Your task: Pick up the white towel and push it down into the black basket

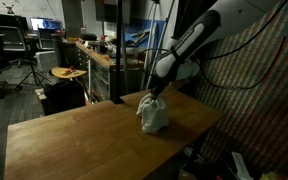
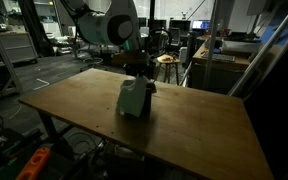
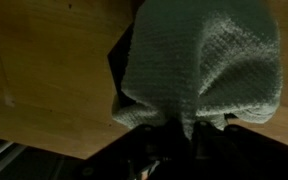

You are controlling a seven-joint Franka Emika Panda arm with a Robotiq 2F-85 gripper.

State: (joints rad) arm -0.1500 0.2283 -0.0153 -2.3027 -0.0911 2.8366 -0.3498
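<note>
White knitted towel (image 1: pixel 152 117) covering black basket (image 3: pixel 117 62).
Gripper (image 1: pixel 153 97) sits directly above, gripping the towel; jaws nearly shut on it.

towel (image 1: pixel 153 117) draped over basket (image 3: pixel 118 64) | both on table (image 1: pixel 74 135), well inside edges | gripper (image 1: pixel 152 94) directly above, touching towel top

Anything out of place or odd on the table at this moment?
Nothing spilled or damaged. The white towel stands bunched on the wooden table under the gripper, draped over a dark shape, probably the basket.
</note>
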